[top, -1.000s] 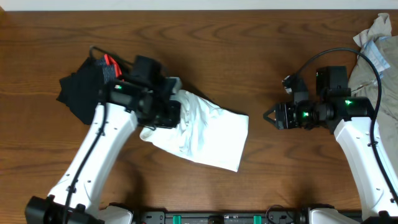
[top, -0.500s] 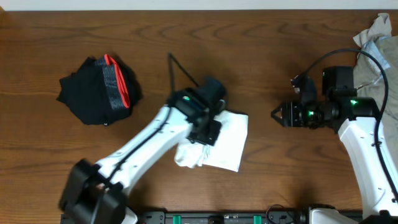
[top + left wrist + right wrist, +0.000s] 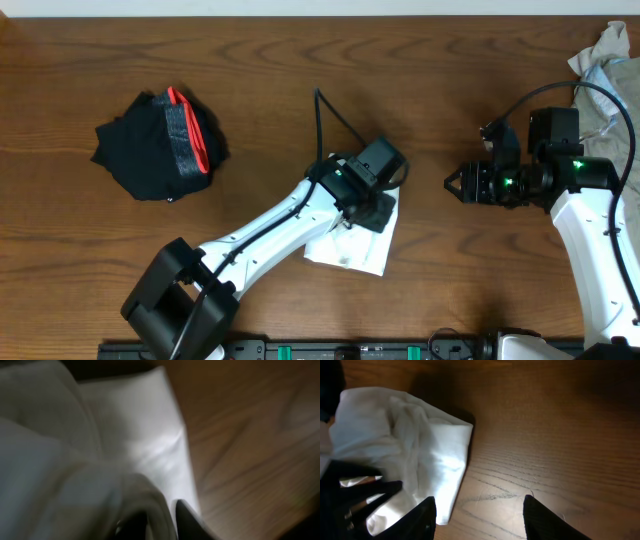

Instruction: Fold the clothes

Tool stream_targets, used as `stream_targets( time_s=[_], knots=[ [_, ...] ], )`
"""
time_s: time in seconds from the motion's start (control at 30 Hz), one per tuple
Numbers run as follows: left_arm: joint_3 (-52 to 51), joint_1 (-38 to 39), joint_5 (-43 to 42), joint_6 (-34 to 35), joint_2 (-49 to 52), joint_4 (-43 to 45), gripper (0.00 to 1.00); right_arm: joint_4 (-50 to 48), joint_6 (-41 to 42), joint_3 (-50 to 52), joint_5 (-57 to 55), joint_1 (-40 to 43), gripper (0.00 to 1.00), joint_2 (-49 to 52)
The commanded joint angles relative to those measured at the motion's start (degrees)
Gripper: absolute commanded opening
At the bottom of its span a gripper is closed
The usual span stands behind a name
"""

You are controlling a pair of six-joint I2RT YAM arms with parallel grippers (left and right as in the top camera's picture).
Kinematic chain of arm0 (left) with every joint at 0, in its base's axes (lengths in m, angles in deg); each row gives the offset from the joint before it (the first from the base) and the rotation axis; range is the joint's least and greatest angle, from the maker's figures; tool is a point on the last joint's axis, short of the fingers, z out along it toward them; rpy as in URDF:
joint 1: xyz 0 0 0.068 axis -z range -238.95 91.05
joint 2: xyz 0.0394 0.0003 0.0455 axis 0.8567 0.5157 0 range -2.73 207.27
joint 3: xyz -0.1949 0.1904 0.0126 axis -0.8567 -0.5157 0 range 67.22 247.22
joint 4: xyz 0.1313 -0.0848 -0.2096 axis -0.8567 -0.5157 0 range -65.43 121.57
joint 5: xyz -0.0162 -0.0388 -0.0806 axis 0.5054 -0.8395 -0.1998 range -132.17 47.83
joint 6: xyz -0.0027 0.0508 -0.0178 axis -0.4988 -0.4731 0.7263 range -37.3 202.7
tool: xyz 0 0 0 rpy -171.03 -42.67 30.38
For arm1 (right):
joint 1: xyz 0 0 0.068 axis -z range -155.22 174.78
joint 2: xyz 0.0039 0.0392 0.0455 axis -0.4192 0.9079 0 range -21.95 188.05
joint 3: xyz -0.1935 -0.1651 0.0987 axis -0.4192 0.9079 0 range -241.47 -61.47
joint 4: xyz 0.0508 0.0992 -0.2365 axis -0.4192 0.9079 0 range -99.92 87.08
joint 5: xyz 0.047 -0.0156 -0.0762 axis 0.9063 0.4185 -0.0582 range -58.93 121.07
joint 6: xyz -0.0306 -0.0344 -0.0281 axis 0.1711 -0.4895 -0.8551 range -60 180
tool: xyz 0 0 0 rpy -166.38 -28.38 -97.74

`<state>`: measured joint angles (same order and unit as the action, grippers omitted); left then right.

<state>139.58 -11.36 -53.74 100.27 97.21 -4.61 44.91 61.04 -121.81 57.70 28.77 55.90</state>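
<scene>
The white T-shirt (image 3: 352,248) lies bunched at the table's middle, mostly under my left arm. My left gripper (image 3: 376,200) sits over its right edge. In the left wrist view the gripper (image 3: 161,522) is opening on a fold of the white T-shirt (image 3: 135,435). My right gripper (image 3: 452,184) is open and empty, to the right of the shirt and apart from it. In the right wrist view its fingers (image 3: 479,516) frame bare wood, with the shirt (image 3: 415,440) to the left. A black garment with a grey-and-red band (image 3: 155,145) lies at the left. A khaki-beige garment (image 3: 605,55) lies at the far right.
The left arm's black cable (image 3: 335,120) loops above the shirt. The right arm's cable (image 3: 545,90) arcs toward the khaki garment. Bare wooden table (image 3: 440,80) shows between the shirt and the right gripper.
My left gripper has swept from beside the black garment to the right, dragging the shirt's left part over onto its right part. The right gripper has shifted slightly right.
</scene>
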Motion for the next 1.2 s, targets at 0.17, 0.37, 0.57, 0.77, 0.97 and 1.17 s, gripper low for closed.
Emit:
stream_targets(
  time_s=[0.17, 0.37, 0.57, 0.77, 0.97, 1.17],
  knots=[
    [0.26, 2.69, 0.04, 3.37, 0.55, 2.03, 0.66, 0.61, 0.61, -0.74, 0.13, 0.57, 0.55, -0.44],
    [2.40, 2.29, 0.33, 3.54, -0.81, -3.32, 0.61, 1.55, 0.59, -0.74, 0.11, 0.55, 0.56, -0.44],
    [8.00, -1.49, 8.44, 3.56, -7.39, -13.66, 0.61, 2.21, 0.59, -0.74, -0.87, 0.55, 0.56, -0.44],
    [6.49, -5.90, 11.87, 3.52, -8.59, -15.85, 0.19, 2.23, 0.59, -0.74, -0.96, 0.55, 0.56, -0.42],
    [2.80, -6.56, 8.24, 3.54, -1.44, -10.38, 0.06, 2.60, 0.59, -0.74, -0.96, 0.55, 0.56, -0.42],
    [2.82, -3.80, -7.58, 3.48, 4.39, 4.13, 0.06, 2.99, 0.61, -0.74, -0.94, 0.55, 0.55, -0.42]
  ],
)
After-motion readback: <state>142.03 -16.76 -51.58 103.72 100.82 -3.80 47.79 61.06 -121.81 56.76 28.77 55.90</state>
